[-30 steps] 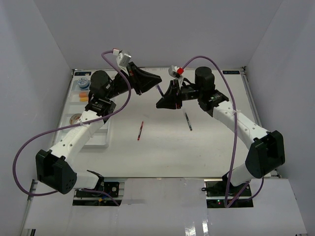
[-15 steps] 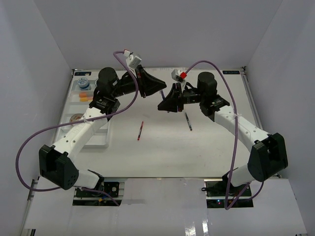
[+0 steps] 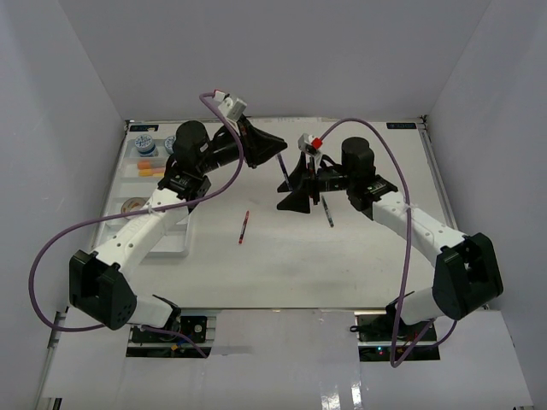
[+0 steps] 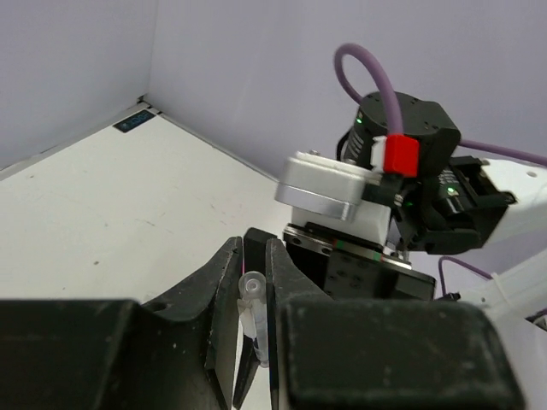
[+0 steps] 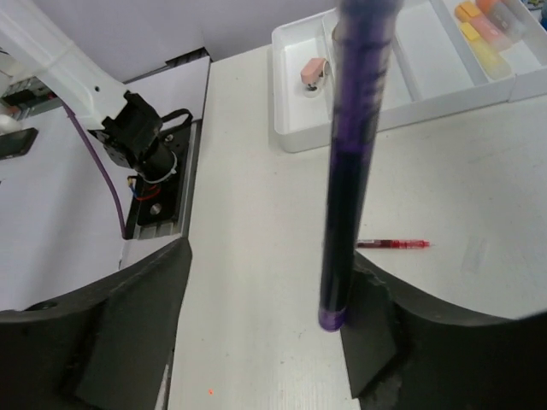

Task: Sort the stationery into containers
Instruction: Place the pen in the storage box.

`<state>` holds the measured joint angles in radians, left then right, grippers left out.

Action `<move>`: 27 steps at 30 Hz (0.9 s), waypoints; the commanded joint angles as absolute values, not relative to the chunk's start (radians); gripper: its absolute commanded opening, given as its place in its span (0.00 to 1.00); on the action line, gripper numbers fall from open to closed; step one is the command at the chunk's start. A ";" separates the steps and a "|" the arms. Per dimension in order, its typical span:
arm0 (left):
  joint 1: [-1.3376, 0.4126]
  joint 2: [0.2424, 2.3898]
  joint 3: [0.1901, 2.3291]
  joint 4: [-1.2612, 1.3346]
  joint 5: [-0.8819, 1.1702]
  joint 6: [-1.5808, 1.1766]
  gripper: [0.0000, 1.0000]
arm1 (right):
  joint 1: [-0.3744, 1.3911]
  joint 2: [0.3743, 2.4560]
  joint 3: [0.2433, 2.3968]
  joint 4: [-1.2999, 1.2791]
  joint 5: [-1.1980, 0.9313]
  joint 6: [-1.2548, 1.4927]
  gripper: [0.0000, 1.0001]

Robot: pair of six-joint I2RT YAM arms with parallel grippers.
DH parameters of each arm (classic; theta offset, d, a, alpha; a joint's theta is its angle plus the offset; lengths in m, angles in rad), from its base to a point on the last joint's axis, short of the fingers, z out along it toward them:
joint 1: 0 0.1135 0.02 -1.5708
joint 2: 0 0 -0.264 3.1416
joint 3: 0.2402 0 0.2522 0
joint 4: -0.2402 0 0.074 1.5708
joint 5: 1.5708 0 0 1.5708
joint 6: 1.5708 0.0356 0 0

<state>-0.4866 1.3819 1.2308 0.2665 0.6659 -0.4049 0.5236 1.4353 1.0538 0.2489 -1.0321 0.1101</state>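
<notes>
A purple pen (image 5: 350,171) hangs upright between the two arms, above the table's middle. My left gripper (image 4: 254,248) is shut on its clear upper end (image 4: 254,307); from above this gripper (image 3: 275,146) sits left of the right one. My right gripper (image 5: 273,265) is open, jaws wide apart, with the pen's lower end just beside its right finger (image 5: 376,325). Seen from above, the right gripper (image 3: 292,188) is below the left one. A red pen (image 3: 244,227) and a dark pen (image 3: 327,211) lie on the table. The white tray (image 3: 120,224) of containers is at the left.
In the tray are a blue-white tub (image 3: 147,143), orange erasers (image 3: 145,168) and a tan tape roll (image 3: 131,205). The right wrist view shows a pink eraser (image 5: 316,72) in one compartment and yellow and orange ones (image 5: 479,26) in another. White walls enclose the table.
My right gripper has opened and let go of the purple pen, which stays in the shut left gripper. Both arms shifted slightly to the right.
</notes>
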 commanded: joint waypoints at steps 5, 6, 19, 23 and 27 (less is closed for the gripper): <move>-0.457 1.325 1.152 0.247 0.356 -0.390 0.00 | 0.515 1.312 0.962 0.109 -0.905 0.022 0.86; -0.445 1.319 1.138 0.239 0.327 -0.411 0.00 | 0.515 1.301 0.957 0.088 -0.885 0.005 0.90; 0.086 1.269 0.942 0.094 0.169 -0.598 0.00 | 0.512 1.102 0.802 0.002 -0.680 -0.005 0.90; 0.228 1.302 0.887 0.147 0.209 -0.695 0.00 | 0.512 1.082 0.744 0.002 -0.673 0.032 0.90; 0.325 1.371 0.870 0.201 0.230 -0.738 0.00 | 0.512 1.063 0.709 0.015 -0.669 0.037 0.90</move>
